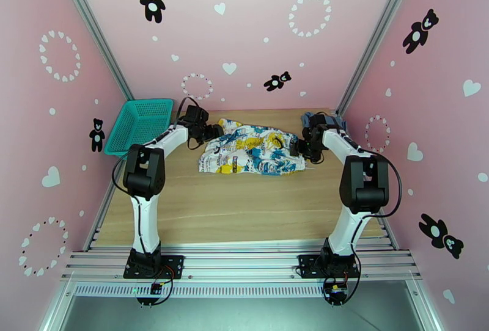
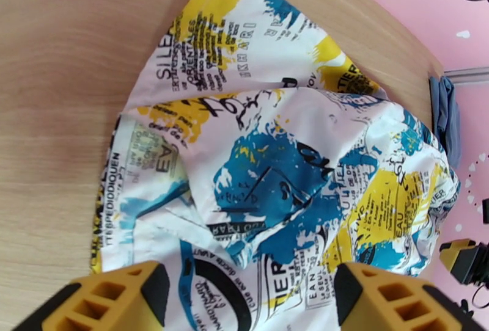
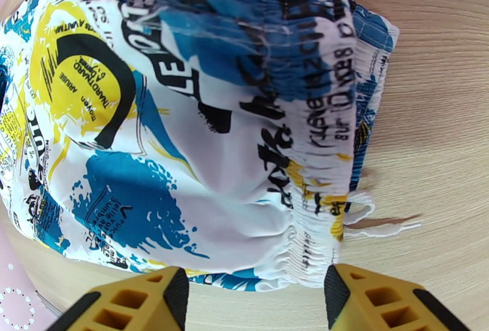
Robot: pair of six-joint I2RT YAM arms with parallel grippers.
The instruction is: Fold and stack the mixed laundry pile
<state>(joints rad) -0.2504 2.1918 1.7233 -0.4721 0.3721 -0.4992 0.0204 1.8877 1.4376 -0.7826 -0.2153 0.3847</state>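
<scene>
"Top external, biggest first: wooden surface [image 1: 244, 204]; on its far half, spread but rumpled, the white cloth with yellow-and-blue print [image 1: 253, 150]. Shorts, judging by the elastic waistband at the right end?"

"Looks so. Next in size, the teal basket [image 1: 139, 124] at the far-left edge, apart from the cloth. Then the dusty-blue tank top [image 1: 335, 122], bunched in the far-right corner just behind the right arm."

"And the jaws?"

"Left gripper [image 1: 211, 132] just beside the cloth's left edge, right gripper [image 1: 299, 146] at the waistband end. Jaws of both spread apart, pinching nothing, fabric lying slack in front of them."

"So, probably the folding of this cloth in hand: laid out, not yet halved. Next?"

"Likely lowering onto two matching corners, clamping, carrying one edge over the other. Worth avoiding the loose white drawstring [image 3: 391, 227] beside the waistband."
</scene>
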